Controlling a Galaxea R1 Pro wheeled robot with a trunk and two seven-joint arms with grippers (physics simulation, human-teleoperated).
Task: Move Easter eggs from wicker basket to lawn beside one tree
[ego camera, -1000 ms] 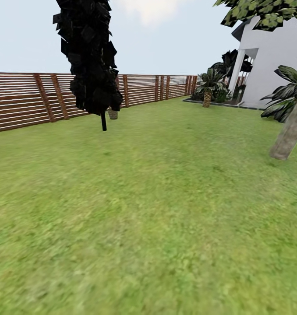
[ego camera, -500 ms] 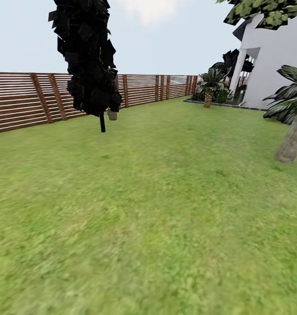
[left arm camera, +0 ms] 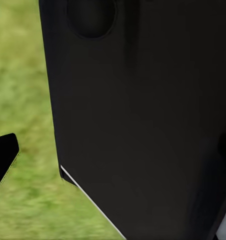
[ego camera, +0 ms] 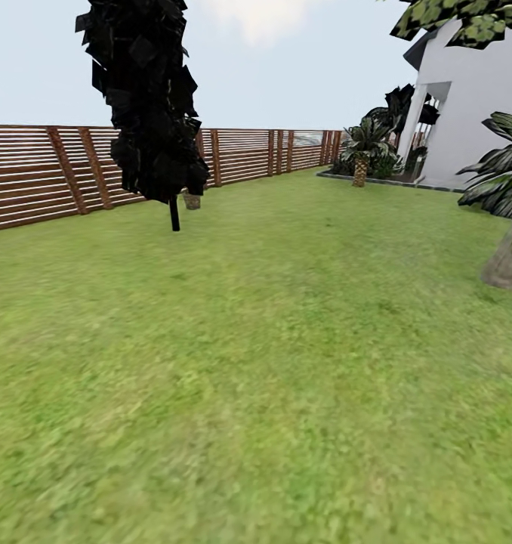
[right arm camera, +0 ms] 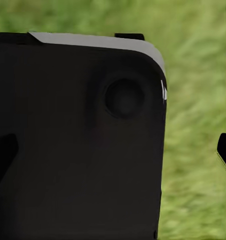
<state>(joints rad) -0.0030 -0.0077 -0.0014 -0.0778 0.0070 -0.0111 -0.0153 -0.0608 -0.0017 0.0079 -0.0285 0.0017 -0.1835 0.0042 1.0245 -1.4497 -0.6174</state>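
Observation:
The lawn [ego camera: 271,363] spreads out in front of me in the head view. A thick grey-brown tree trunk [ego camera: 508,261] rises at the right edge, with leaves high overhead. The Easter eggs are out of view. A small brown woven-looking object [ego camera: 190,200] stands far off, partly hidden behind a dark leafy tree; I cannot tell whether it is the wicker basket. In the left wrist view my left gripper [left arm camera: 113,150] is open, one fingertip [left arm camera: 3,157] at the edge. In the right wrist view my right gripper [right arm camera: 113,150] is open too, with black robot body behind both.
A dark leafy thin-stemmed tree [ego camera: 146,98] stands at the left middle. A brown slatted fence [ego camera: 52,170] runs along the back. The white house [ego camera: 471,106] and short palms [ego camera: 360,151] are at the far right. Broad grass lies between them.
The whole head view has shifted as the camera moves forward: the dark tree slid slightly left, and the grey-brown trunk slid right and down toward the frame's edge.

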